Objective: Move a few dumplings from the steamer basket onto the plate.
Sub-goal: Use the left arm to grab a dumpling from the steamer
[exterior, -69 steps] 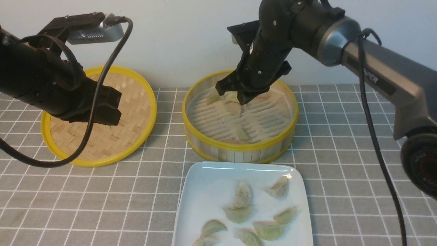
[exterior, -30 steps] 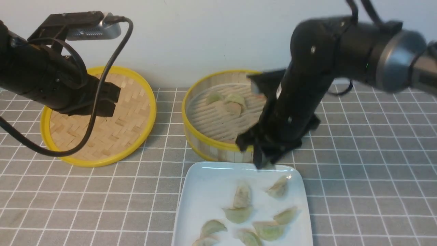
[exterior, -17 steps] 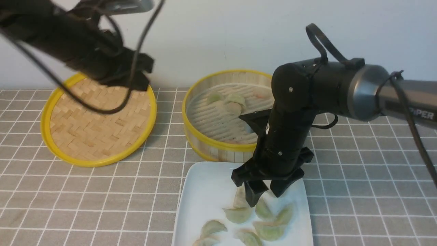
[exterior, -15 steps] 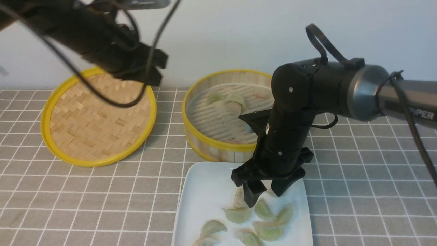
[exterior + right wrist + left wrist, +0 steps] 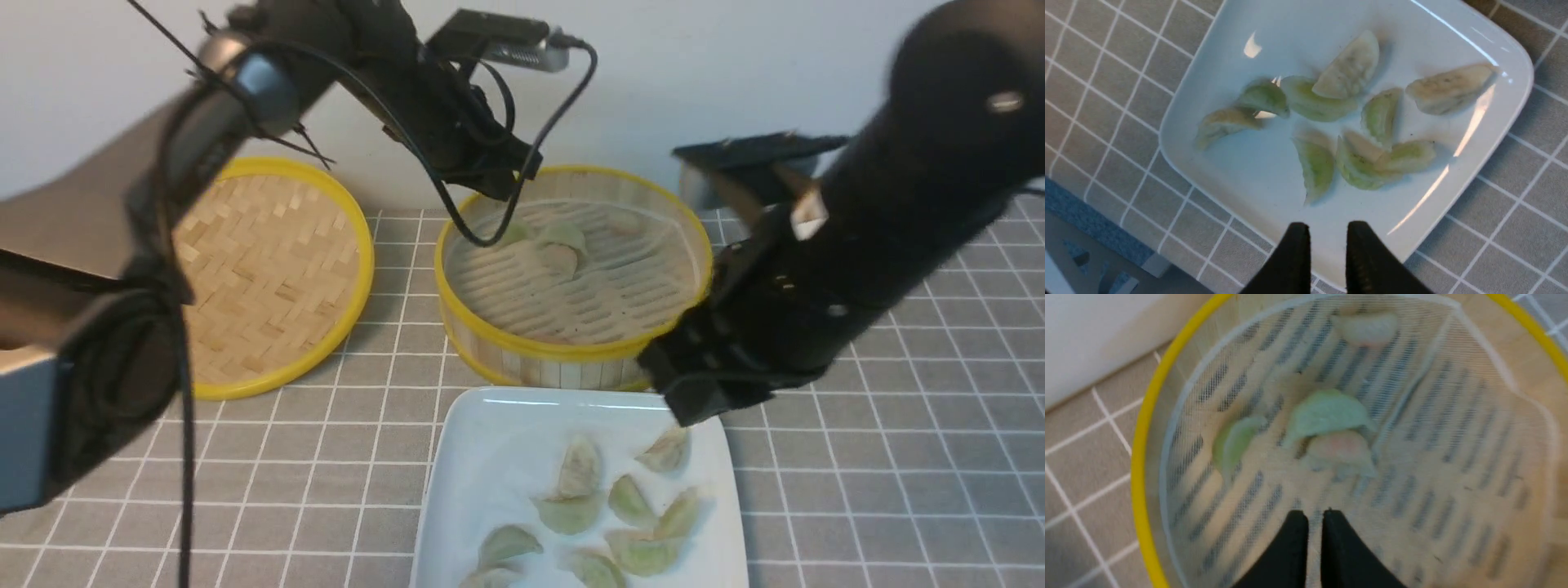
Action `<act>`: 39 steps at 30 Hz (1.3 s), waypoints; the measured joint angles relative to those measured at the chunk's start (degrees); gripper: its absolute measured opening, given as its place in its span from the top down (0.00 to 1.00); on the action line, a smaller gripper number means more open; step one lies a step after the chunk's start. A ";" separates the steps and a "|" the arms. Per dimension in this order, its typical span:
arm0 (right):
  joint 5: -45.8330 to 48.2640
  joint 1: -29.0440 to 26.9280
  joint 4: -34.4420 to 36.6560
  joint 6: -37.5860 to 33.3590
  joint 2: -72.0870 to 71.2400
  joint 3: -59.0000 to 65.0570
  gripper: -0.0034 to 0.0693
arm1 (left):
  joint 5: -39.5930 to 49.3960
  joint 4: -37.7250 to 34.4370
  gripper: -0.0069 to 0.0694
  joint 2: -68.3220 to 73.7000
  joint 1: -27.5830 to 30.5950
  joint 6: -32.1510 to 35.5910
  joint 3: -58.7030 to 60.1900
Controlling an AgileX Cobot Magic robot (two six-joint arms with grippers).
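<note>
Hovering over the steamer basket (image 5: 563, 353) by the far edge of the counter (image 5: 857, 490), the left gripper (image 5: 1312, 517) is nearly clenched and empty. The right gripper (image 5: 1327, 234), slightly parted and empty, hangs above the near-edge plate (image 5: 490, 457).

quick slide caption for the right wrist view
Right tool, narrowly open and empty, above the rim of the white plate holding several pale green dumplings.

Green dumplings (image 5: 1327, 412), one perhaps pinkish

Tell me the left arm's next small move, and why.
Probably open the left gripper and lower it onto the green dumpling just ahead: its jaws are nearly closed and empty, hovering over the steamer basket.
</note>
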 joint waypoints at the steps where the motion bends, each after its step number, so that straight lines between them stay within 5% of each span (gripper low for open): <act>1: 0.23 0.00 -0.14 0.54 -1.39 0.34 0.83 | -0.79 0.78 0.79 1.38 -0.06 0.06 -0.79; 9: 0.75 0.00 -1.24 2.74 -9.23 0.55 0.90 | -8.05 2.32 0.42 6.99 -0.13 4.87 -1.93; 13: 0.88 0.00 -2.27 3.15 -9.59 0.58 0.90 | -9.06 2.31 0.36 7.98 -0.13 7.90 -2.00; 26: 0.88 0.00 -2.81 4.23 -9.59 0.79 0.90 | -13.32 2.01 0.43 11.49 -0.98 11.95 -2.06; 33: 0.88 0.00 -2.49 4.41 -9.59 0.85 0.90 | -13.42 1.41 0.74 12.19 -1.32 11.95 -2.49; 39: 0.88 0.00 -2.49 4.41 -9.59 0.85 0.90 | -5.96 5.05 0.75 9.39 -1.33 9.74 -2.30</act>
